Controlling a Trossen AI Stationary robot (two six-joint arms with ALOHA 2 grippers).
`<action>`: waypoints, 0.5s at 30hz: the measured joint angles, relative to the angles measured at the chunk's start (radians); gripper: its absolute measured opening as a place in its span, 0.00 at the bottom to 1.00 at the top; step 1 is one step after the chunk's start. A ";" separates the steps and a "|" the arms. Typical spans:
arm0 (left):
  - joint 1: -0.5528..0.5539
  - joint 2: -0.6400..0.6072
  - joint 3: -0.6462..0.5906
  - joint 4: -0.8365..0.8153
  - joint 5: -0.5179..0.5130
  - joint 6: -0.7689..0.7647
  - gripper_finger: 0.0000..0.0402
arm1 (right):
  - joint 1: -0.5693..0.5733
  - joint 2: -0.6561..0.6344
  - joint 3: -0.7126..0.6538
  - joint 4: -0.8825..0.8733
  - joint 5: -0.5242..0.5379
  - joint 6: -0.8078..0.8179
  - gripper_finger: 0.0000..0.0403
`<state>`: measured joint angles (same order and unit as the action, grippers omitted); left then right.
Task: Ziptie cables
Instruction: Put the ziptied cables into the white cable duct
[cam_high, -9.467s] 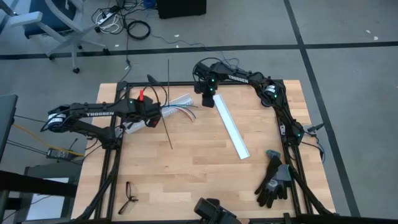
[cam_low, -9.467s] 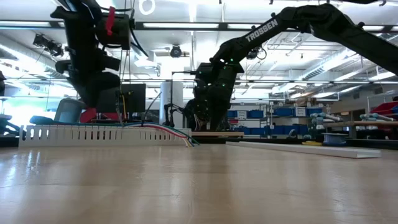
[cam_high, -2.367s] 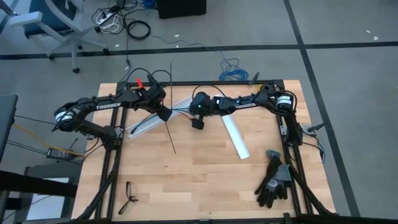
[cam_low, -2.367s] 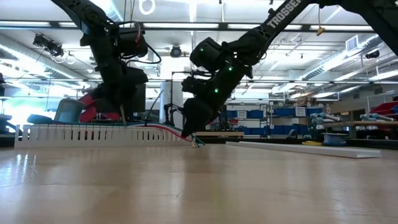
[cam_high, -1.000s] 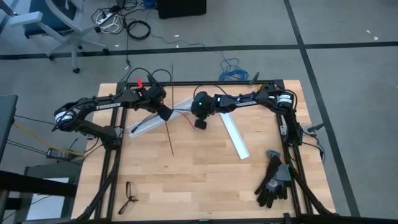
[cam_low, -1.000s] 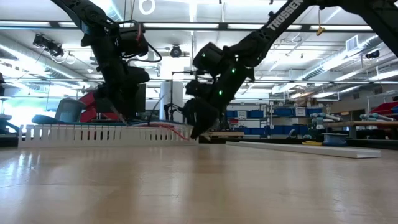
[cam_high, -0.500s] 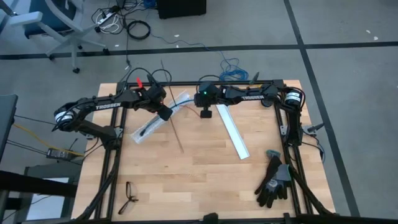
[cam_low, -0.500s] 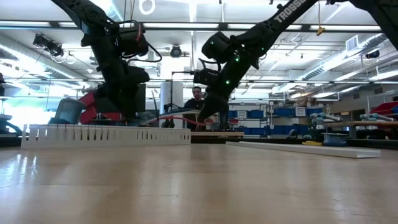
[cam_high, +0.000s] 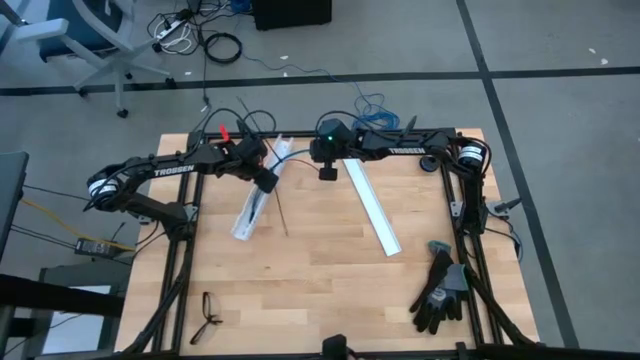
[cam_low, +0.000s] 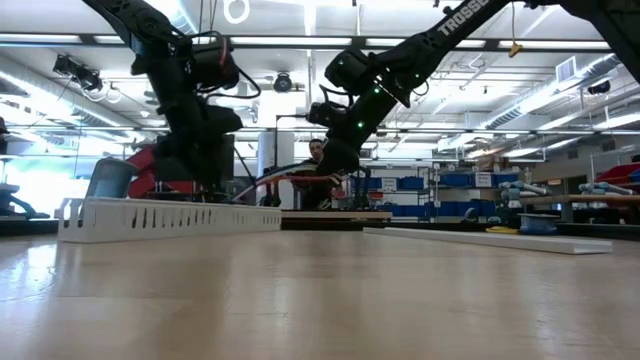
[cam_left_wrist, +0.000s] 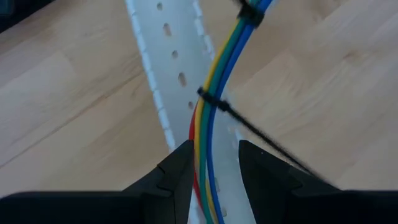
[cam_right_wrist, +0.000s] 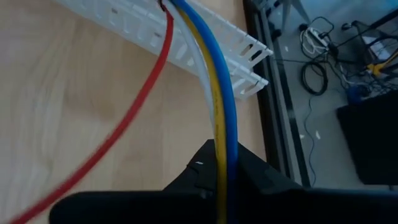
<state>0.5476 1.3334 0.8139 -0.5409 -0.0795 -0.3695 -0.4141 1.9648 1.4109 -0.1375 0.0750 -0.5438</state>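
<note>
The cables (cam_left_wrist: 210, 74), red, yellow, green and blue, run along a white slotted channel (cam_high: 250, 210) that lies on the table. A black ziptie (cam_left_wrist: 208, 99) loops round them, its tail (cam_left_wrist: 267, 143) trailing off. My left gripper (cam_high: 268, 185) stands over the channel's middle, part open. My right gripper (cam_high: 326, 175), near the far edge, is shut on the cables' free end. From the channel's far end the cables (cam_low: 280, 178) rise clear of the table to it. My left gripper's fingers stand part open over the channel, slanting down from the table's left. The cables pass between the fingers. The channel's underside rests on the table. My right gripper pinches the blue, yellow and white cables (cam_right_wrist: 222, 134) between its two fingers (cam_right_wrist: 199, 177), which slant down along them. The strands run drawn up from the channel (cam_right_wrist: 205, 43) to the fingers. The red cable (cam_right_wrist: 134, 106) bows loose beside them.
A second long white strip (cam_high: 372, 210) lies at the table's right centre. Black gloves (cam_high: 440, 290) lie at the near right, glasses (cam_high: 208, 315) at the near left. A dark frame rail (cam_high: 400, 133) runs along the far edge. A person (cam_low: 318, 152) shows behind the table.
My right gripper has risen and gone toward the far edge with the cables, rolling as it went. The cables have lifted off the table. The channel has swung about under my left gripper, so it now lies more near-to-far. The ziptie's tail has swung with it.
</note>
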 joint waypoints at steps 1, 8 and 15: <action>0.000 0.000 0.000 0.009 0.001 0.000 0.34 | 0.001 0.000 0.000 0.002 0.000 0.000 0.05; 0.000 0.000 0.000 0.045 0.013 -0.002 0.34 | 0.018 0.000 0.000 0.010 -0.017 0.001 0.05; 0.000 0.000 0.000 0.066 0.013 -0.002 0.34 | 0.035 0.000 0.000 0.041 -0.026 0.000 0.11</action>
<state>0.5476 1.3331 0.8139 -0.4745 -0.0664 -0.3710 -0.3789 1.9648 1.4109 -0.0967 0.0486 -0.5442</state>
